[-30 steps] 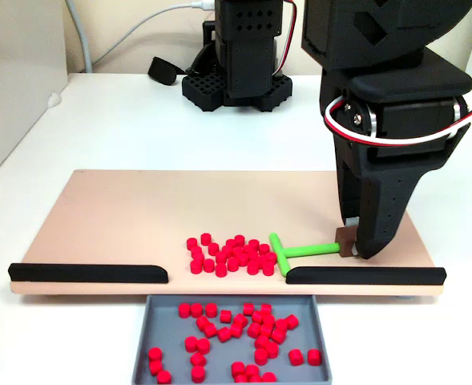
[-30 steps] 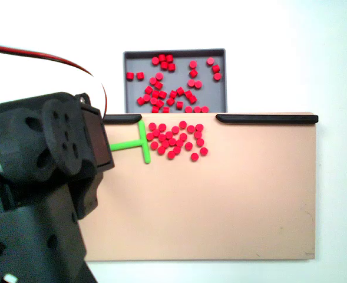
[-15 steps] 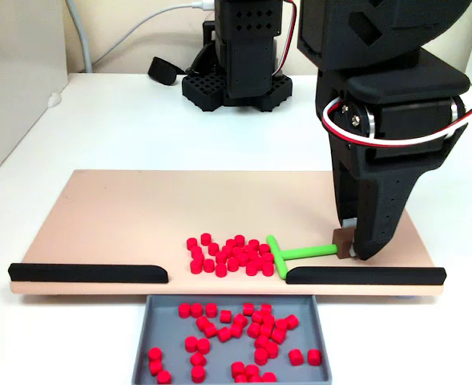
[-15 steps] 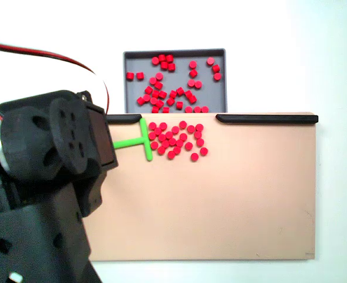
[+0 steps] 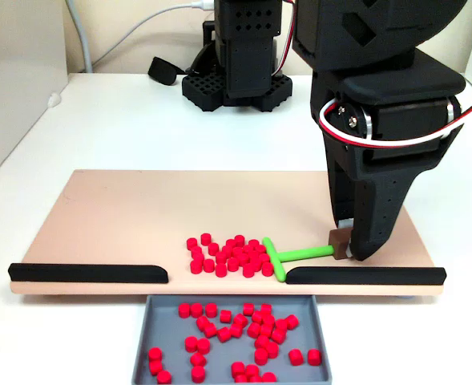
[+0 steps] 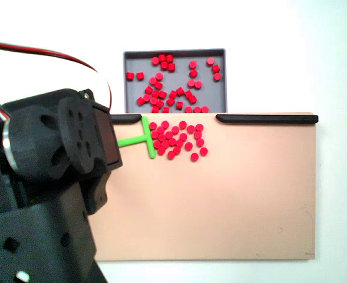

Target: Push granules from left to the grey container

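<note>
A pile of red granules [image 5: 231,255] [image 6: 176,138] lies on the tan board [image 5: 139,216] [image 6: 232,200] just before the gap between two black strips. More granules fill the grey container [image 5: 229,337] [image 6: 174,79] beyond that gap. A green T-shaped stick [image 5: 288,257] [image 6: 142,139] lies flat with its crossbar against the pile's edge. My gripper [image 5: 346,245] is shut on the small brown block at the stick's handle end, at the board's right side in the front-facing fixed view. In the top-down fixed view the arm hides the fingers.
Black strips [image 5: 87,273] [image 5: 364,275] line the board's edge on either side of the gap. The arm's black base [image 5: 236,84], a cable [image 5: 131,36] and a small black part [image 5: 162,70] stand on the white table behind the board.
The gripper has shifted the green stick toward the pile, by a small amount each step. The crossbar now presses the nearest granules closer together.
</note>
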